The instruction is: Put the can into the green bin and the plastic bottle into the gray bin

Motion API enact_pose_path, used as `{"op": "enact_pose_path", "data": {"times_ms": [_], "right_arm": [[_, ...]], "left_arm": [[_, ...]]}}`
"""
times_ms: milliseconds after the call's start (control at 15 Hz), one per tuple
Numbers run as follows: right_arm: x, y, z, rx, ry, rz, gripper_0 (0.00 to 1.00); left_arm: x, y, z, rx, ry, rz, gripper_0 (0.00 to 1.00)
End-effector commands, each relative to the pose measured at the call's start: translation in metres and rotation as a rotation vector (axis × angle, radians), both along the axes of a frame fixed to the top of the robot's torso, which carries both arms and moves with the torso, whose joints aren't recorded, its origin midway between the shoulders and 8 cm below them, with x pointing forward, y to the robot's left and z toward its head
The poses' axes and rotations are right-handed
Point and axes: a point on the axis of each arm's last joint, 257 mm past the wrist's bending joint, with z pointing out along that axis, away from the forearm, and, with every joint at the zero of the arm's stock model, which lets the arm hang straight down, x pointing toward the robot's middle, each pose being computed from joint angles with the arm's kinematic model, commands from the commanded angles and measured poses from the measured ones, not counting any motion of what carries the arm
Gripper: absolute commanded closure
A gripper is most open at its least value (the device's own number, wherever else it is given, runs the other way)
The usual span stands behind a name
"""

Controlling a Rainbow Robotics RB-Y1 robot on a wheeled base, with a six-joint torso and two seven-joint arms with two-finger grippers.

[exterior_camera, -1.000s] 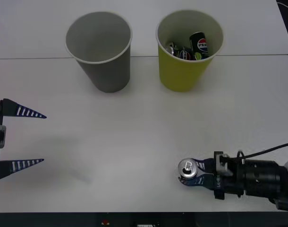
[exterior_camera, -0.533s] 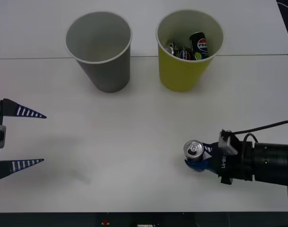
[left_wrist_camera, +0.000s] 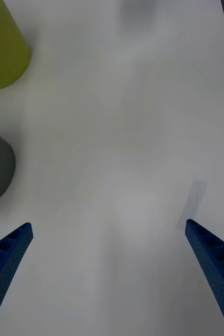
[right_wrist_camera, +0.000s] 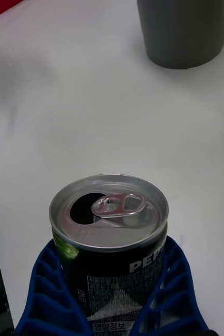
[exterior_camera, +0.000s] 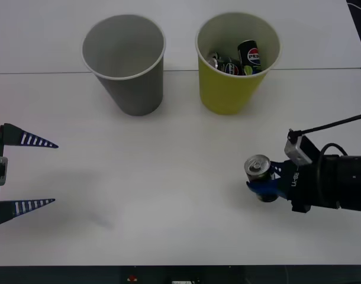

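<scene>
We see a white surface made of two tops, with a seam running across behind the middle and a rounded corner at the far right. Several black Pepsi cans lie heaped together in a container at the back right; one stands upright with its logo facing us, the others lie beside it, lower down. A dark strip runs along the near edge.

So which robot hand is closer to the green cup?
The right. The right gripper, shut on the can, is in front of the green bin, slightly to its right. The left gripper waits open at the table's far left edge.
</scene>
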Motion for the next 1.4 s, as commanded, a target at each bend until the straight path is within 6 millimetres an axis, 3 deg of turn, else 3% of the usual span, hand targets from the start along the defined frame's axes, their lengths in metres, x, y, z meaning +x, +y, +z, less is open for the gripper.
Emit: {"op": "enact_pose_path", "data": {"times_ms": [67,467,800,1067,1400], "right_arm": [[0.002,-0.007,0.016,-0.011,0.061,-0.045,1.00],[0.009,-0.034,0.060,-0.150,0.159,-0.186,1.00],[0.033,-0.047,0.093,-0.218,0.132,-0.199,1.00],[0.061,-0.047,0.131,-0.272,0.096,-0.186,1.00],[0.115,-0.032,0.172,-0.343,0.097,-0.189,1.00]], "left_arm": [[0.000,0.000,0.000,0.000,0.000,0.000,0.00],[0.000,0.000,0.000,0.000,0.000,0.000,0.00],[0.000,0.000,0.000,0.000,0.000,0.000,0.00],[0.000,0.000,0.000,0.000,0.000,0.000,0.00],[0.000,0.000,0.000,0.000,0.000,0.000,0.00]]}}
